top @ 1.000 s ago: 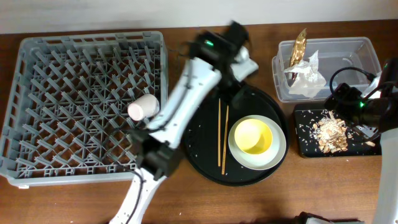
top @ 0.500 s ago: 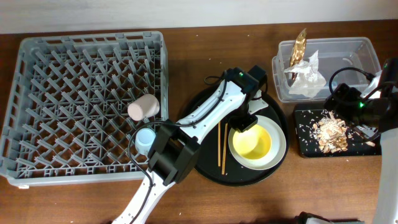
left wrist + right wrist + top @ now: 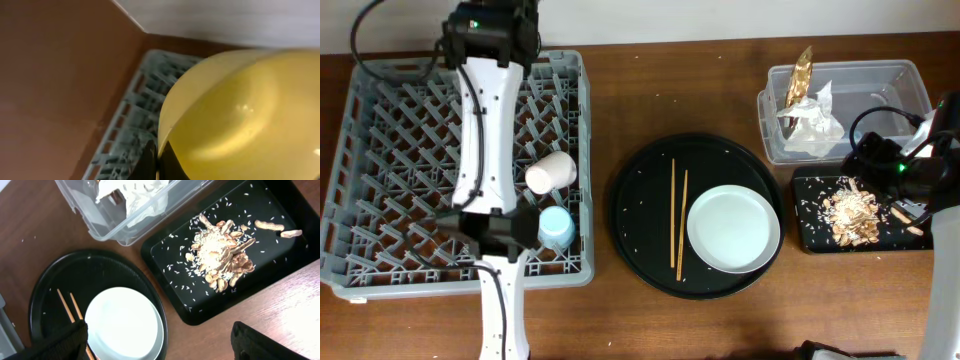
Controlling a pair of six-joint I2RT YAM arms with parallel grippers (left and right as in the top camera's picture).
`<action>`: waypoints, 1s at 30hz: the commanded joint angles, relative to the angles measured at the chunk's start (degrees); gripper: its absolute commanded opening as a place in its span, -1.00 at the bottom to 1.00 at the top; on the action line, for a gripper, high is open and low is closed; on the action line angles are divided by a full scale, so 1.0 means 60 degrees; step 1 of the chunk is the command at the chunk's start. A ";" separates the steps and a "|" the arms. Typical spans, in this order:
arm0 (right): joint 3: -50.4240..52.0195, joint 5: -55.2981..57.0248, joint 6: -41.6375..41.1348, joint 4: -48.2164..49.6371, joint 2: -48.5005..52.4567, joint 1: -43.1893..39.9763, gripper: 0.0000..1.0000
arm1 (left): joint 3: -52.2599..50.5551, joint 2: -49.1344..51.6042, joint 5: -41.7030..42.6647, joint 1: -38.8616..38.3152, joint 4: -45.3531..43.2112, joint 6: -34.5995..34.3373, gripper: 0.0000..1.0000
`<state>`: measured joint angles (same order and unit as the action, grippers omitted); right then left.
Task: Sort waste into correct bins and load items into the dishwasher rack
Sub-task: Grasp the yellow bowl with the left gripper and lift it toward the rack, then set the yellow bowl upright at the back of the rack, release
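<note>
My left gripper [image 3: 158, 159] is shut on the rim of the small yellow bowl [image 3: 240, 110], which fills the left wrist view above the far edge of the grey dishwasher rack [image 3: 380, 200]. From overhead the arm hides the bowl. A pink cup [image 3: 551, 171] and a light-blue cup [image 3: 556, 226] lie in the rack. The white plate [image 3: 733, 229] and wooden chopsticks [image 3: 678, 215] rest on the round black tray [image 3: 640, 190]. My right gripper [image 3: 160, 347] hangs open over the shallow black tray [image 3: 810, 232], holding nothing.
The clear tub [image 3: 880, 85] at the back right holds a white napkin [image 3: 812, 125] and gold foil [image 3: 802, 75]. Tan food scraps [image 3: 848, 208] and rice grains are piled in the shallow black tray. Bare wood lies between the rack and the round tray.
My left arm has lifted the yellow bowl off the plate and swung it left to the rack's far edge. The plate now sits bare. The right arm has stayed put.
</note>
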<state>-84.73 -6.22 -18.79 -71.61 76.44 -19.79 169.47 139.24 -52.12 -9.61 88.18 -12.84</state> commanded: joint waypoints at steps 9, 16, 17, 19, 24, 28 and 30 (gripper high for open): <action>0.0025 0.0153 0.0182 0.0076 0.0787 -0.0025 0.86 | -0.0455 0.2572 -0.1781 -0.0940 -0.1016 -0.0357 -1.00; 0.0025 0.0153 0.0240 0.0069 0.0787 -0.0025 0.86 | -0.0455 0.2943 -0.0277 -0.1002 -0.0444 -0.0357 -1.00; 0.0025 0.0153 0.0240 0.0051 0.0787 -0.0029 0.85 | -0.0455 0.2947 -0.0270 -0.1002 -0.0433 -0.0357 -1.00; 0.0025 0.0153 0.0240 0.0047 0.0787 -0.0025 0.86 | -0.0455 0.2954 -0.0182 -0.1049 -0.0353 -0.0357 -1.00; 0.0025 0.0153 0.0342 0.0073 0.0787 -0.0029 0.86 | -0.0455 0.2987 -0.0095 -0.1457 -0.0036 -0.0353 -1.00; 0.0025 0.0153 0.0346 0.0073 0.0787 -0.0029 0.87 | -0.0561 0.3195 -0.0557 -0.1472 0.0277 -0.0353 -1.00; 0.0025 0.0153 0.0346 0.0091 0.0787 -0.0029 0.88 | -0.0561 0.3195 -0.0521 -0.1759 0.1089 -0.0353 -1.00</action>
<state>-84.73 -6.02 -17.32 -71.26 81.08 -19.79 167.04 155.59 -58.57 -18.22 89.12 -15.53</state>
